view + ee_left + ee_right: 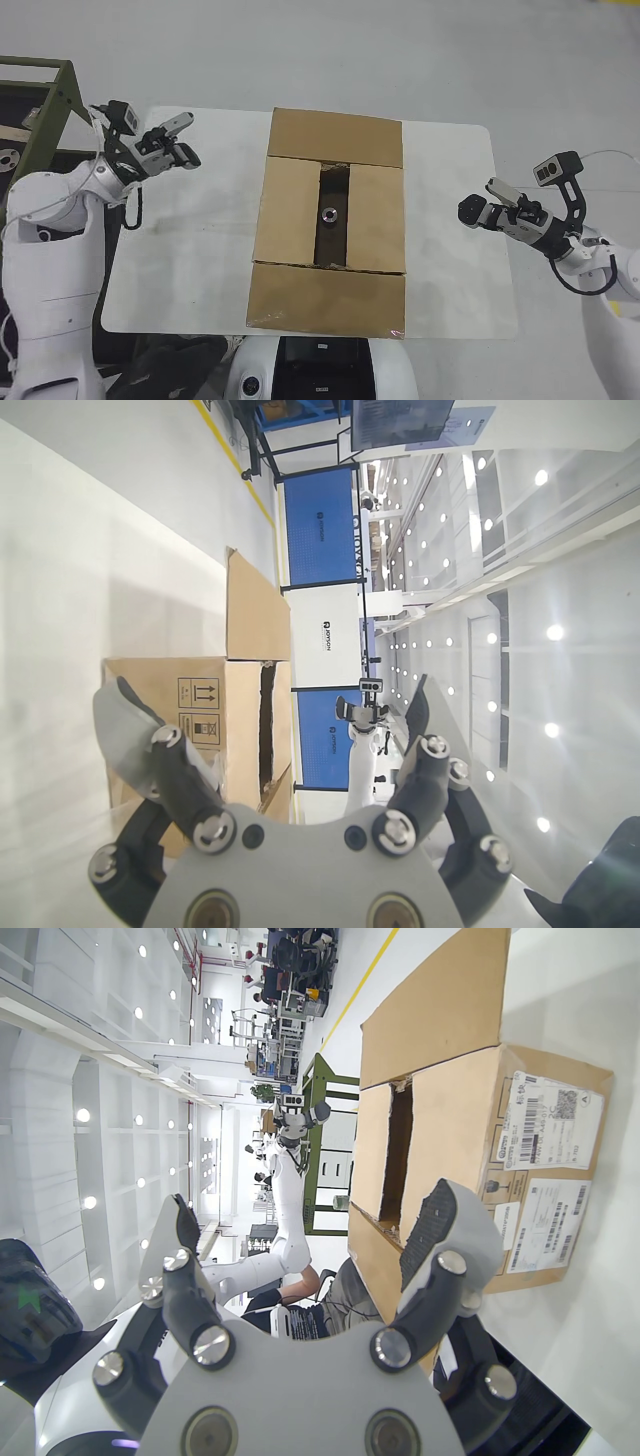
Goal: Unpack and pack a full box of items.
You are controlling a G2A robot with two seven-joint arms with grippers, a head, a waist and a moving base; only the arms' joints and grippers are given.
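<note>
Cardboard box [300,215], one, sits between left pincer [188,142] and right pincer [483,201], both spread.

Bright, even light from overhead falls on the white table [200,260] in the top view, leaving only soft, faint shadows beside the cardboard box [300,220]. The slot [334,190] between its flaps is dark. A small round thing [329,213] seems to catch a glint there, though it is hard to tell. In both wrist views rows of ceiling lamps [552,632] flare into haloes, the table glares almost white, and straight lines bow toward the edges.
</note>
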